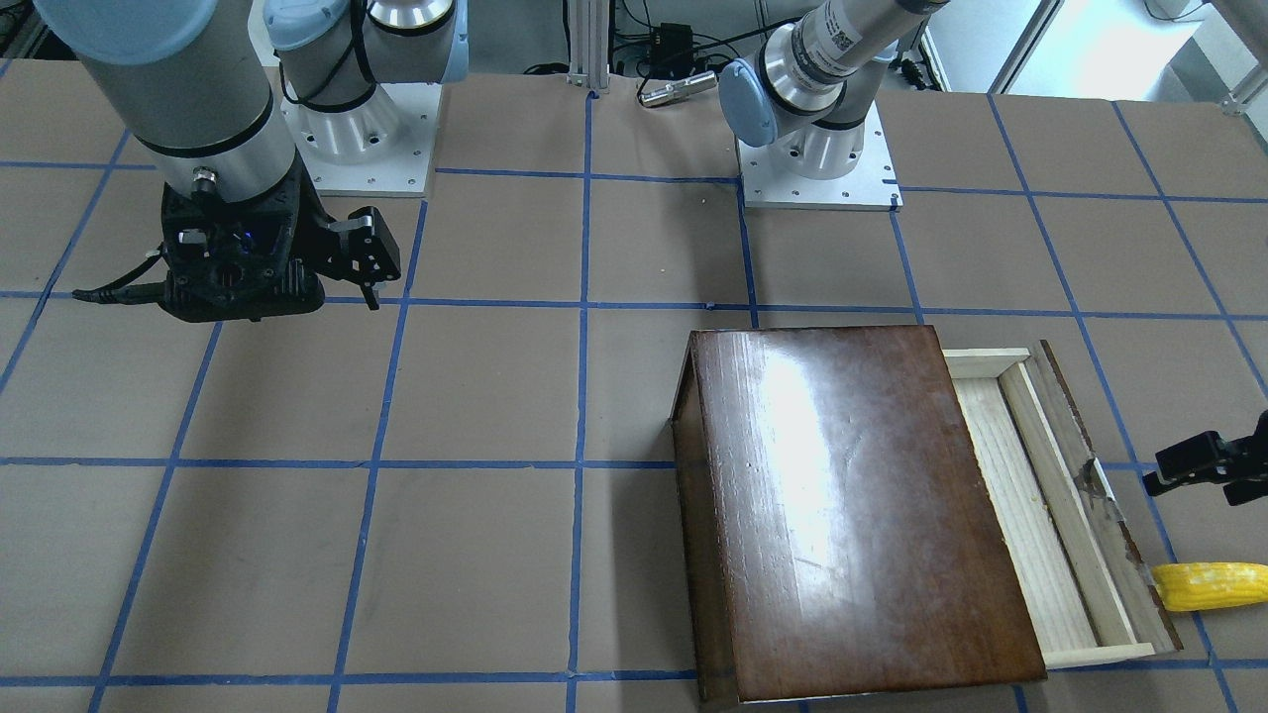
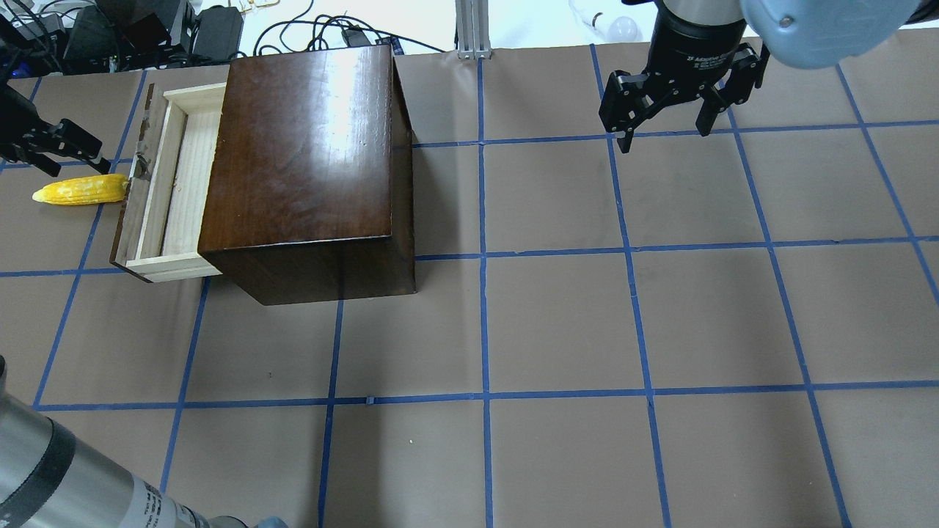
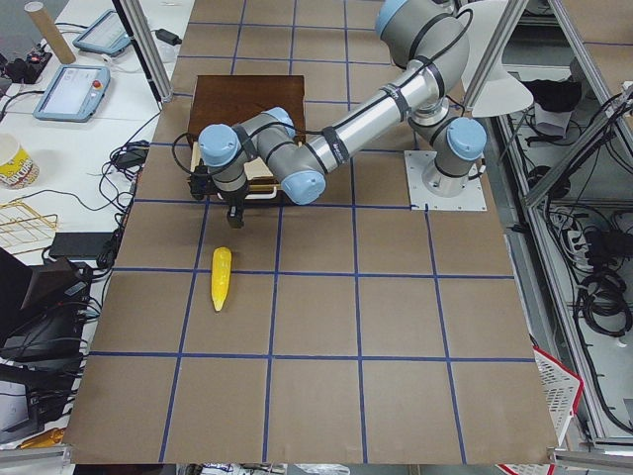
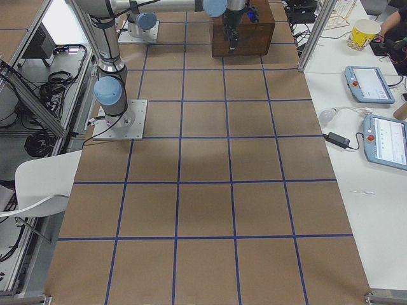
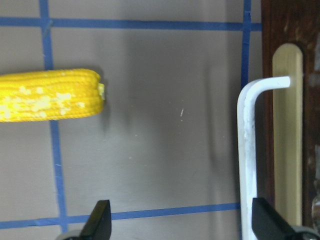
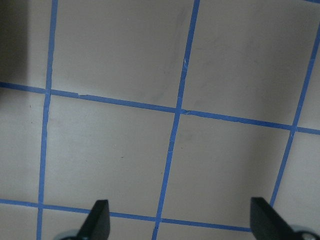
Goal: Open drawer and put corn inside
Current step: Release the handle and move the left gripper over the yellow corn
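Observation:
The drawer [image 1: 1020, 515] is pulled out of the dark-brown cabinet [image 1: 852, 495]; its pale wooden tray [image 2: 180, 183] is empty. The yellow corn [image 1: 1214, 584] lies on the table just outside the drawer's front panel, and also shows in the overhead view [image 2: 79, 189] and the left wrist view [image 5: 47, 95]. My left gripper [image 2: 66, 155] is open and empty over the table beside the drawer front, a little away from the corn. In the left wrist view [image 5: 182, 222] the white drawer handle [image 5: 247, 150] lies by one finger. My right gripper [image 2: 664, 136] is open and empty, far from the cabinet.
The table is brown paper with a grid of blue tape. The arm bases [image 1: 817, 168] stand at the robot's edge. Cables and boxes [image 2: 147, 29] lie beyond the table's far edge behind the cabinet.

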`<action>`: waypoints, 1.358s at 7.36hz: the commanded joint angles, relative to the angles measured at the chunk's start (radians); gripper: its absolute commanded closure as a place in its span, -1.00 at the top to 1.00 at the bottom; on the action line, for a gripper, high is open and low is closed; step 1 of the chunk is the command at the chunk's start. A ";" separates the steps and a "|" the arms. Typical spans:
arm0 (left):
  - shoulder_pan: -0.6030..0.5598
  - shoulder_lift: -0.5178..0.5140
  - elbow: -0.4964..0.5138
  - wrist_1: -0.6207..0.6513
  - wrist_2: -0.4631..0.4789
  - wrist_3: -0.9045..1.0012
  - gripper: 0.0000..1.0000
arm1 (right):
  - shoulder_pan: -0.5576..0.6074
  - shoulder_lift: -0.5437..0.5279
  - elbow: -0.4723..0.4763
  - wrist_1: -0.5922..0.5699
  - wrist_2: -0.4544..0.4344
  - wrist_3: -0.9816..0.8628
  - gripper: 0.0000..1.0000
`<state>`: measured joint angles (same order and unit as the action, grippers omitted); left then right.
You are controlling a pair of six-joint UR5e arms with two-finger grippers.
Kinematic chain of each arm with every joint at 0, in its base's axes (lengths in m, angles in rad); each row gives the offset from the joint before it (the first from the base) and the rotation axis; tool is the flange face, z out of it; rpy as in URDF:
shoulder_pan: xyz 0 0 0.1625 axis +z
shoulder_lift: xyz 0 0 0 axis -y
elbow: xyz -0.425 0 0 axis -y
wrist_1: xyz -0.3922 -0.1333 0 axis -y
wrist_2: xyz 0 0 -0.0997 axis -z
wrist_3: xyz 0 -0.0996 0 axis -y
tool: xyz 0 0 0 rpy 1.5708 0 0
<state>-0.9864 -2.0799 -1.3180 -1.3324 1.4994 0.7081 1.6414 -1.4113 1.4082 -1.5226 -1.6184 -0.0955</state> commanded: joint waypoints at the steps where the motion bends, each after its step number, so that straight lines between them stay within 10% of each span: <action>1: 0.002 -0.055 0.078 0.012 0.074 0.130 1.00 | 0.000 0.000 0.000 -0.001 0.000 -0.001 1.00; 10: 0.032 -0.281 0.189 0.128 0.145 1.210 1.00 | 0.000 0.000 0.000 -0.001 0.000 -0.001 1.00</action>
<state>-0.9561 -2.3481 -1.1259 -1.2087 1.6421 1.7520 1.6414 -1.4113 1.4082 -1.5232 -1.6183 -0.0958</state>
